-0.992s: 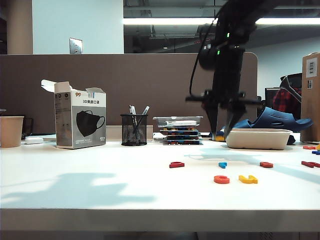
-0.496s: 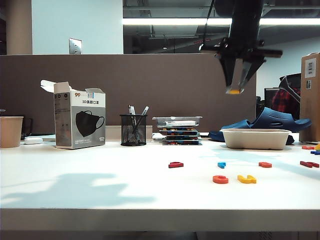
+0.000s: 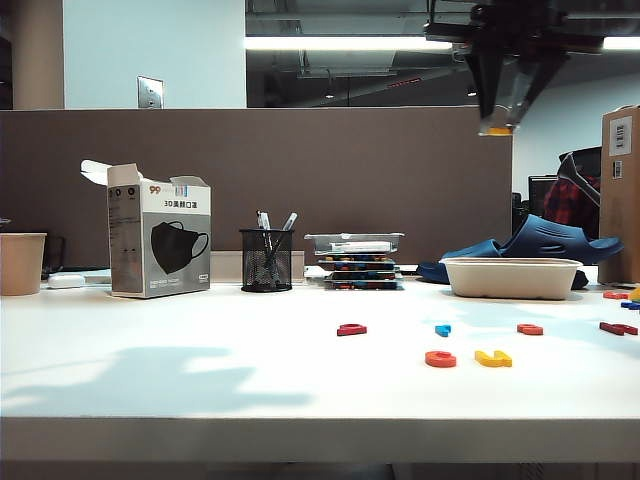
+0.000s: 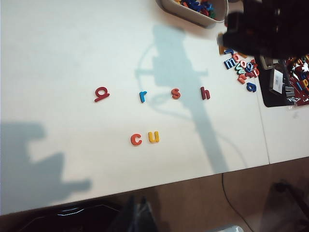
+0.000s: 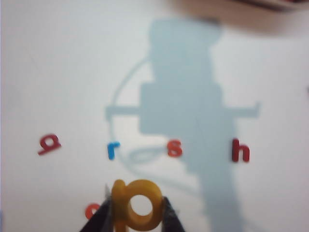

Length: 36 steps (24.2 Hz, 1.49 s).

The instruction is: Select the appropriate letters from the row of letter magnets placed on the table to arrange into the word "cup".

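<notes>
High above the right side of the table [image 3: 200, 380], the right gripper [image 3: 497, 124] hangs with its jaws partly closed on a yellow letter p [image 5: 135, 205] — pinched between the two fingertips. Below it the row of letter magnets [image 4: 149, 94] reads g, r, s, h, and nearer the front edge lie the orange-red c [image 4: 136, 139] and yellow u [image 4: 153, 137], side by side. The left gripper's jaws are shut on nothing.
</notes>
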Motion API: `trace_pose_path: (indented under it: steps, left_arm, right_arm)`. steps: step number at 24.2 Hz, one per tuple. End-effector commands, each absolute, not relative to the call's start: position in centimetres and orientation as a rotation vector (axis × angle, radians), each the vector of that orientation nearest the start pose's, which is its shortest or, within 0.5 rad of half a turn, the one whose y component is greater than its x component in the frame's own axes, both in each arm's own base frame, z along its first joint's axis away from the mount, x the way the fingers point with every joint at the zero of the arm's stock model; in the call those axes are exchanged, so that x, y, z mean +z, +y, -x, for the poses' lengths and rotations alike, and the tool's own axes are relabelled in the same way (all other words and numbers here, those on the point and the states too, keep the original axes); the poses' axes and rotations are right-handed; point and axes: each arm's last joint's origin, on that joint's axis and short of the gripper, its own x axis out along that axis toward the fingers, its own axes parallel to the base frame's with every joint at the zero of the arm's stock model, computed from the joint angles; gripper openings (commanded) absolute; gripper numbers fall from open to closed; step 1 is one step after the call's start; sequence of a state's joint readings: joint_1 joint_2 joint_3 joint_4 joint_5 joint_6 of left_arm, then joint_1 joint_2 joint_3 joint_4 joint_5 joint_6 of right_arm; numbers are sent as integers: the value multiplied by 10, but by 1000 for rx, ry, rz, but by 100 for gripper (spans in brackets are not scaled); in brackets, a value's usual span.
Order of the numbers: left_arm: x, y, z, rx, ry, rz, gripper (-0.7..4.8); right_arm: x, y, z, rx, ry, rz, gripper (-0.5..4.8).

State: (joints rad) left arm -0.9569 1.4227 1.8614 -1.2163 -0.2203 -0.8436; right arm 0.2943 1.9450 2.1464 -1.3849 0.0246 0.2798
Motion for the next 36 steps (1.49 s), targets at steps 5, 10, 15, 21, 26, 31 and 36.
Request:
trace_pose_path:
  steps: [5,10,15,21,26,31,36]
  left_arm:
    - [457,-196,-146,-366,878,343,-5]
    - [457,-196,-146,-366,878,343,-5]
    - [457,-196,-146,-366,878,343,-5]
    - [457,-196,-146,-366,878,343,-5]
    - [457,-196,-146,-365,878,343,-5]
    - [457,-196,-146,-365,878,343,-5]
    - [457,-196,-146,-365,878,343,-5]
  right_arm:
    - [337,98,-325,50,1191,-95,103]
    - [287,89,-296,34,1273,-78,103]
    - [245,92,-283,75,1324,-112,103]
    - [207,94,-275,92,1330,-118,103]
    - [193,94,-275,98,1306,-123,103]
    - [181,95,-279,101,1297,-125,103]
    - [170,98,-283,133,1343,-148,103]
